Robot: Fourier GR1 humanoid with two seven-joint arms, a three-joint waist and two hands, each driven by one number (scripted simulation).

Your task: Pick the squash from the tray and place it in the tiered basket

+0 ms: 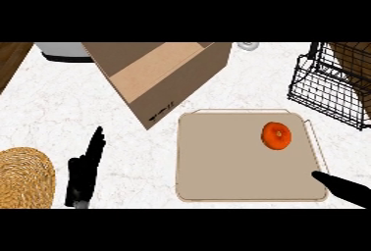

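1. The small round orange squash (277, 136) lies in the upper right part of the flat beige tray (217, 166), untouched.
2. The black right hand (344, 188) shows at the tray's lower right corner, holding nothing; whether its fingers are spread cannot be told.
3. The black left hand (85, 169) rests open left of the tray.
4. A round squash may roll off under a sideways touch.
5. The black wire tiered basket (330, 88) stands just beyond; its rim could catch the hand. The open cardboard box (163, 73) and woven straw mat (25, 177) lie clear.

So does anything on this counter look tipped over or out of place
No, the cardboard box behind the tray sits at an angle but stands upright. The squash lies on the tray; nothing has spilled.
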